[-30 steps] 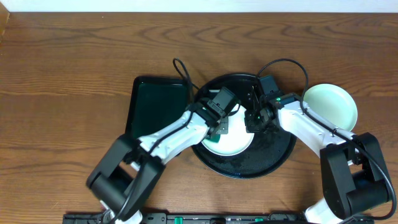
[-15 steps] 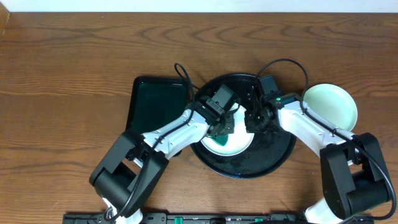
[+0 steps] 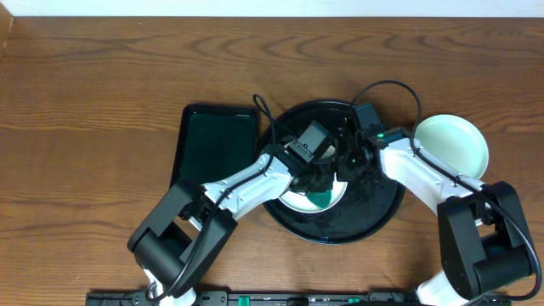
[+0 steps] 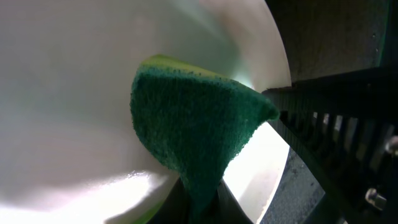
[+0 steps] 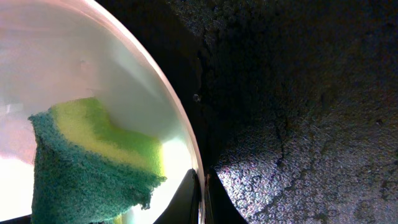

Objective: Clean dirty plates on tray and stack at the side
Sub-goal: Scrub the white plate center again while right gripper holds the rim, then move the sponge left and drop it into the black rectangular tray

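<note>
The round black tray [image 3: 374,212] sat at the middle of the wooden table [image 3: 85,85], with a white plate [image 3: 297,204] lying on its left half. The left gripper [image 4: 196,200] was closed narrow on a sponge [image 4: 193,137], pinching its near end, and the yellow-green face was pressed onto the inside of the white plate close to the right rim. The sponge's yellow-green layer showed in the right wrist view, turned toward the plate's rim. The right gripper [image 5: 202,198] came in from the right and was clamped on the plate's right rim, one finger inside the plate and one outside over the tray's wet, speckled surface. The two grippers sat just beside each other over the tray. A pale mint-green plate [image 3: 450,144] rested on the table just right of the tray, off it. A dark green rectangular tray [image 3: 215,144] lay touching the black tray's left edge.
</note>
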You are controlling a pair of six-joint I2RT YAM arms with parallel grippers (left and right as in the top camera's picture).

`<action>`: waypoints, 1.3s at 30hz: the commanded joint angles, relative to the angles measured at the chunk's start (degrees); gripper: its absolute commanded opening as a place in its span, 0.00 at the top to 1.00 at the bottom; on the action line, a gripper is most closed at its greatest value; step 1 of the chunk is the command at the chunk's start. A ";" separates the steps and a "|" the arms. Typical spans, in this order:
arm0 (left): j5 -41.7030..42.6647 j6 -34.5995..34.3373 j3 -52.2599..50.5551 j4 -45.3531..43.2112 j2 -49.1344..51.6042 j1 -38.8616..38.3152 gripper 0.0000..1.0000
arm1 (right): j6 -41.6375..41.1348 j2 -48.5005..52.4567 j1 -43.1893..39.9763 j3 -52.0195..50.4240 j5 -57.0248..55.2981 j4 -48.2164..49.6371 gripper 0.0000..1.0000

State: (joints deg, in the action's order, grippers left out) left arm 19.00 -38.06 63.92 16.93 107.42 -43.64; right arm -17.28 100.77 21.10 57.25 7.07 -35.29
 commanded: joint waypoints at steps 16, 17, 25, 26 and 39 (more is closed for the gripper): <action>-17.62 8.09 -0.57 15.91 -20.09 9.46 0.93 | 0.63 -0.37 0.74 0.70 2.43 -0.11 0.97; -17.62 8.09 -0.57 16.72 -20.46 11.06 0.92 | 0.63 -0.37 0.74 0.70 2.43 -0.13 0.97; -17.59 10.95 -0.61 23.93 -20.28 26.60 0.92 | 0.63 -0.37 0.74 0.70 2.43 -0.13 0.97; -17.62 11.39 -0.66 24.48 -20.15 28.00 0.92 | 0.63 -0.37 0.74 0.70 2.43 -0.13 0.97; -18.86 12.76 -8.48 18.71 -16.26 32.74 0.92 | 0.63 -0.37 0.74 0.70 2.43 -0.26 0.95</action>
State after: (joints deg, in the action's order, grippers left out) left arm 1.21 -26.48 57.14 36.67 89.95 -11.07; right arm -17.26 100.77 21.23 57.25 8.01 -35.38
